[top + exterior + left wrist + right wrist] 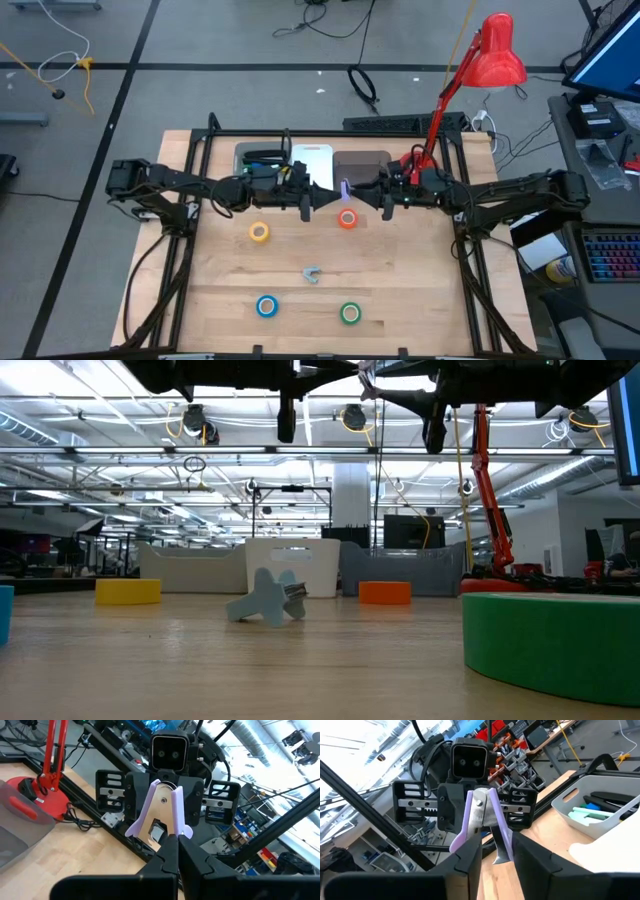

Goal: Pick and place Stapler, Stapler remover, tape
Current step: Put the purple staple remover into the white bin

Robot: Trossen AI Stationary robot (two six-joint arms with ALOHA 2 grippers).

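Tape first, since it lies closest to me: the green roll (349, 313) and the blue roll (266, 306) sit near the front edge of the worktop (420, 290), well apart from each other. Behind them, about midway, a grey staple remover (312, 273) lies loose on the wood. Further back are the yellow roll (259, 232) and the orange roll (347, 219) – so by my reckoning none of the four rolls has been placed yet.

Above the orange roll both arms meet in the air over a purple staple remover (161, 807). The left gripper (176, 851) has its jaws pressed together on the remover's lower end, and I judge it is carrying the piece. The right gripper (496, 857) faces it with its jaws spread to a moderate gap on either side of the remover; I cannot tell whether they touch it. It looks to me like a handover in progress.

Beyond them stand a white bin (312, 152) and a grey bin (362, 162). The grey one holds some dark and teal items – whether the stapler is among them I cannot tell
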